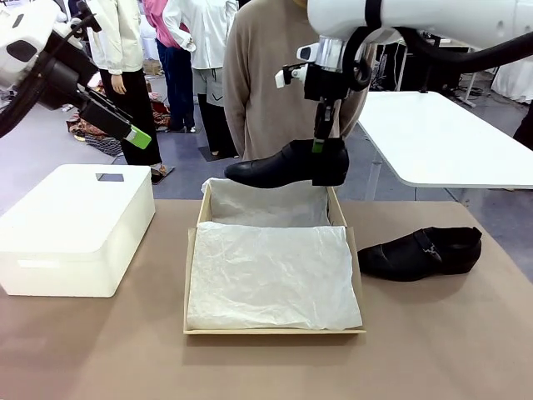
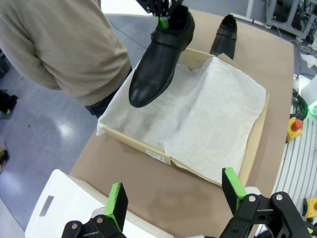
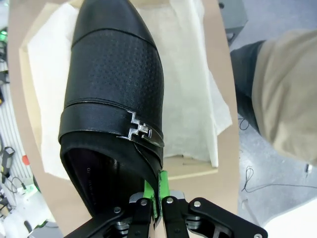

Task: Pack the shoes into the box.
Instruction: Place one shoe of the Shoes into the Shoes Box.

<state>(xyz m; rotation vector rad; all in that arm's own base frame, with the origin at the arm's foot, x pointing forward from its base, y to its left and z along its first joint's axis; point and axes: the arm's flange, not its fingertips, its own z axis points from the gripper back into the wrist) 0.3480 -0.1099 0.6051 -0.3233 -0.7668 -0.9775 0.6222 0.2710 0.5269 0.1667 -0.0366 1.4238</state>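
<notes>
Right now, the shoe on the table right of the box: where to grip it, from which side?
Likely best: pinch the collar wall near the heel of that shoe, from above. It sits upright on its sole, opening upward, so one finger fits inside.

The front view faced across the table (image 1: 433,350) toward the person (image 1: 266,83). The left wrist view looked down from farther off; the right wrist view sat close above the raised shoe (image 1: 283,165). All three shared the box (image 1: 275,331).

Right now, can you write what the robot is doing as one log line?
right gripper: shut on shoe, over box far side | left gripper: open, empty | other shoe: on table
</notes>
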